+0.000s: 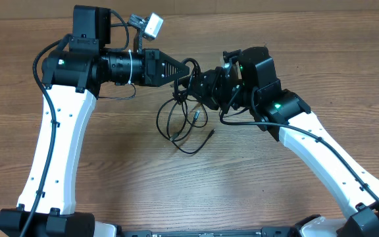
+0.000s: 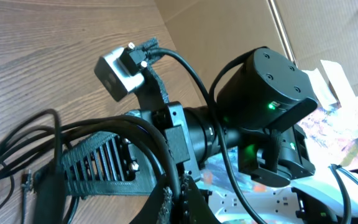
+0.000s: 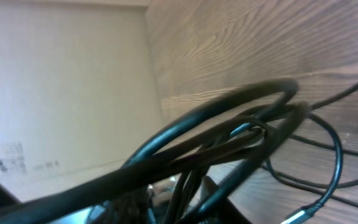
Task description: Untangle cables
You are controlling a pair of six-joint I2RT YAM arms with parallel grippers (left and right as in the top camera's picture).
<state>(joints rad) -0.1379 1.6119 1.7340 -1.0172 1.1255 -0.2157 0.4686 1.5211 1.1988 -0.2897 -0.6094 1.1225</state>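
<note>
The cables [image 1: 181,128] are thin black cords bunched together just behind the table's middle. Their loops hang down onto the wood, and a small plug end [image 1: 196,117] lies among them. My left gripper [image 1: 188,74] reaches in from the left and is shut on the top of the bunch. My right gripper [image 1: 206,89] meets it from the right and is shut on the same bunch, almost touching the left one. In the left wrist view the jaws [image 2: 182,202] pinch a black cord, with loops [image 2: 17,140] to the left. In the right wrist view cords [image 3: 278,93] cross close to the jaws [image 3: 188,199].
A cardboard wall [image 1: 242,16] runs along the back edge of the wooden table [image 1: 143,178]. A small white camera [image 1: 152,25] sticks up from the left wrist. Both white arms [image 1: 51,145] stretch back to bases at the front edge.
</note>
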